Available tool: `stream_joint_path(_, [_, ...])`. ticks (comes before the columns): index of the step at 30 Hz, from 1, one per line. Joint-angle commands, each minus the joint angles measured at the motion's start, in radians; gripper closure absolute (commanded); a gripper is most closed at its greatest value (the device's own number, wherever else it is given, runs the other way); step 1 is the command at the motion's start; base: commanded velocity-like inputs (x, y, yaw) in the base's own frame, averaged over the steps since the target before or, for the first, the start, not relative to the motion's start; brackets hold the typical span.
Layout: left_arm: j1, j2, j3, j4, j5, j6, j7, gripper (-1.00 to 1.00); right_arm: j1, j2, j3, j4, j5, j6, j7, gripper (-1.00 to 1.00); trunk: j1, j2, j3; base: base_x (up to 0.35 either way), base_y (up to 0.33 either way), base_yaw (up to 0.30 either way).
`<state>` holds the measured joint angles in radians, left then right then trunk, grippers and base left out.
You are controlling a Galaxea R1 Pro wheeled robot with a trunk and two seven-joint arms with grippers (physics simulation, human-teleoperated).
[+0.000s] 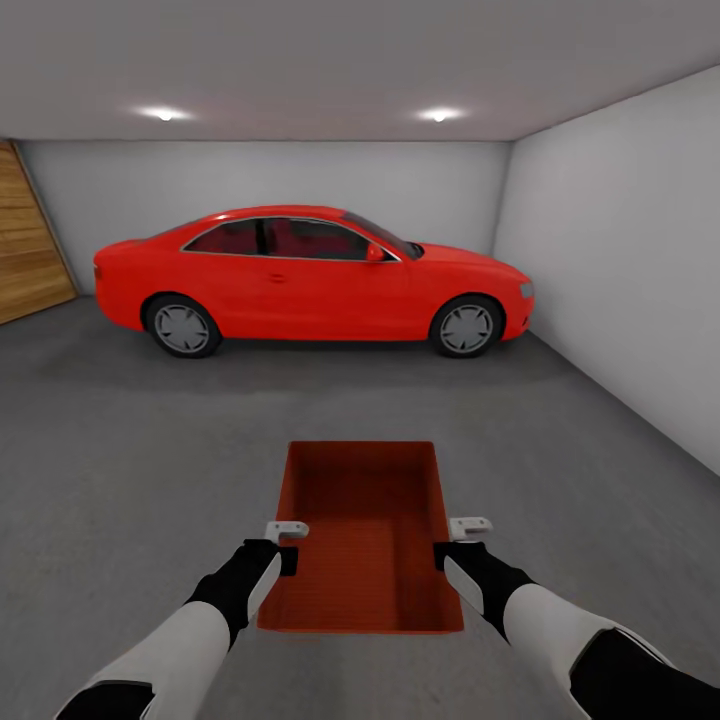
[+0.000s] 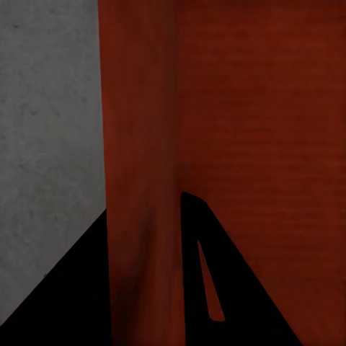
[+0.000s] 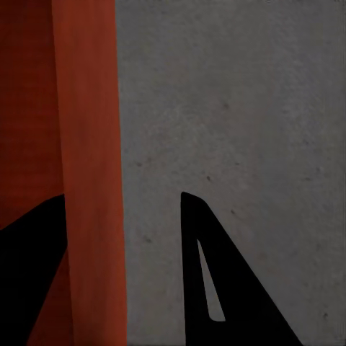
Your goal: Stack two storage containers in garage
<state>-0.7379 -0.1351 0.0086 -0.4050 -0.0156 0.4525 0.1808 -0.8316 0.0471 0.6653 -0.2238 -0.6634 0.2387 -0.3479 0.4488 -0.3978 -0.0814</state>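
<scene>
Garage walls are enclosing a red car (image 1: 310,280) parked side-on well beyond the robot, leaving bare floor (image 1: 120,450) in front for setting things down. Between the arms a bin (image 1: 365,530) is hanging over that floor, open side up, carried level, probably so it lands flat as a base. Left gripper (image 1: 283,545) and right gripper (image 1: 455,540) are each straddling a long wall, fingers clamped over its rim from opposite sides. No writing or brand is showing anywhere.
</scene>
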Motion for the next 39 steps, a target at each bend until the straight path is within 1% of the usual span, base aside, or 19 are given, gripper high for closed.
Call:
stream_joint_path(1, [0.0, -0.004, -0.001, -0.001, 0.005, 0.005, 0.005, 1.0, -0.001, 0.005, -0.018, -0.038, -0.005, 0.005, -0.005, 1.0, 0.001, -0.002, -0.002, 0.322, 0.0, 0.0])
stream_joint_path(23, [0.0, -0.004, -0.001, -0.001, 0.005, 0.005, 0.005, 1.0, -0.001, 0.006, -0.017, -0.039, -0.005, 0.005, -0.005, 1.0, 0.001, -0.002, -0.002, 0.322, 0.0, -0.002])
stream_joint_path(39, [0.0, -0.004, -0.001, -0.001, 0.005, 0.005, 0.005, 1.0, -0.001, 0.008, -0.016, -0.039, -0.005, 0.005, -0.006, 1.0, 0.001, -0.002, -0.002, 0.322, 0.0, -0.224])
